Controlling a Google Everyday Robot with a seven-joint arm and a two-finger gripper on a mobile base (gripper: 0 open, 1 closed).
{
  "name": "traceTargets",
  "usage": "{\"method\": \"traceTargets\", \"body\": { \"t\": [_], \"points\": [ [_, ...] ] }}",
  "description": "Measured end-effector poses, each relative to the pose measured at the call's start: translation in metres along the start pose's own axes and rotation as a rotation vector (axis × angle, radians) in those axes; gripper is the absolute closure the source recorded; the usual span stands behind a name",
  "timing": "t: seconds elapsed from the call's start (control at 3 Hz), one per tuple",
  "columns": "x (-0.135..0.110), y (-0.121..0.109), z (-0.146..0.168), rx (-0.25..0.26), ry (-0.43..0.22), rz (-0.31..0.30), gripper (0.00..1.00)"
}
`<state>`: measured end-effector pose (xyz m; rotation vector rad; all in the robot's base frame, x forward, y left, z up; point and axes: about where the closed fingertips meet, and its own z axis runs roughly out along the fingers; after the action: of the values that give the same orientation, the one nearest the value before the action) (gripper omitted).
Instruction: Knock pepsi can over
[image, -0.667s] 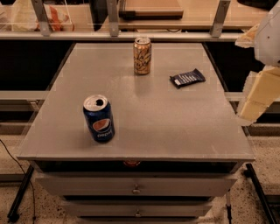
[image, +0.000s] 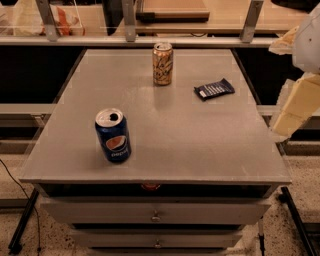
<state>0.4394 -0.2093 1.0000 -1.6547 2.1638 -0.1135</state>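
Note:
The pepsi can is dark blue with the round red-white-blue logo and an opened silver top. It stands upright on the grey table, near the front left. My gripper shows as cream-coloured parts at the right edge of the view, beyond the table's right side and well away from the can. It holds nothing that I can see.
A tan-gold patterned can stands upright at the back middle of the table. A dark blue snack wrapper lies flat at the back right. Drawers sit under the tabletop. A shelf with metal posts runs behind.

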Motion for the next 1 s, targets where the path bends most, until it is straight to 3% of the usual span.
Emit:
{"method": "traceTargets", "body": {
  "t": [0.33, 0.67, 1.0],
  "points": [
    [-0.020, -0.002, 0.009, -0.059, -0.118, -0.009, 0.00],
    [-0.065, 0.006, 0.028, -0.153, -0.270, -0.055, 0.00],
    [-0.065, 0.006, 0.028, -0.153, -0.270, -0.055, 0.00]
  ]
}}
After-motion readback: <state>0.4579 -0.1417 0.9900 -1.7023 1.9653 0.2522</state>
